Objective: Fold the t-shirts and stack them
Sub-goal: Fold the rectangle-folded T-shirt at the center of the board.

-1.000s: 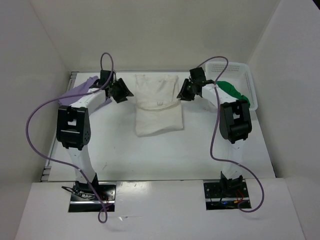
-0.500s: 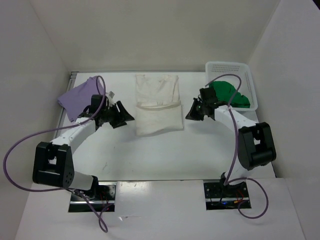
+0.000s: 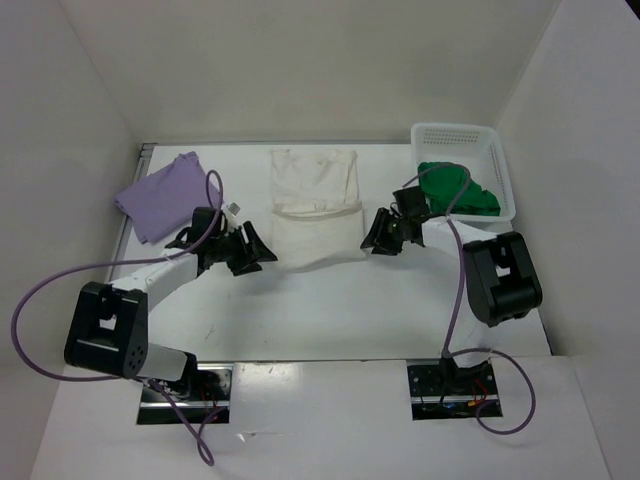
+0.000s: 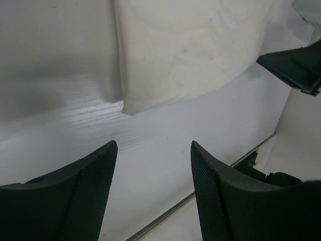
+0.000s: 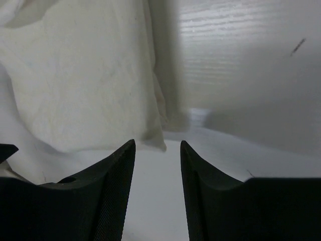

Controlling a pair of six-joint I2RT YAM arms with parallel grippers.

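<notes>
The white t-shirt (image 3: 315,208) lies partly folded at the table's middle back; its lower corners show in the left wrist view (image 4: 190,50) and the right wrist view (image 5: 80,75). A lavender t-shirt (image 3: 160,193) lies folded at the back left. Bunched in the white basket (image 3: 462,135) at the back right is the green t-shirt (image 3: 455,187). My left gripper (image 3: 262,255) (image 4: 153,150) stands open just off the white shirt's lower left corner, holding nothing. My right gripper (image 3: 373,238) (image 5: 158,148) stands open beside the lower right corner, nothing between its fingers.
White walls close the table in on the left, back and right. A metal rail (image 3: 120,250) runs along the table's left edge. Purple cables (image 3: 50,290) loop from both arms. Bare table (image 3: 320,310) lies between the shirt and the arm bases.
Both arms have swung from beside the middle of the white shirt down to its near corners. The upper part of the shirt now lies flat. Both grippers have opened.
</notes>
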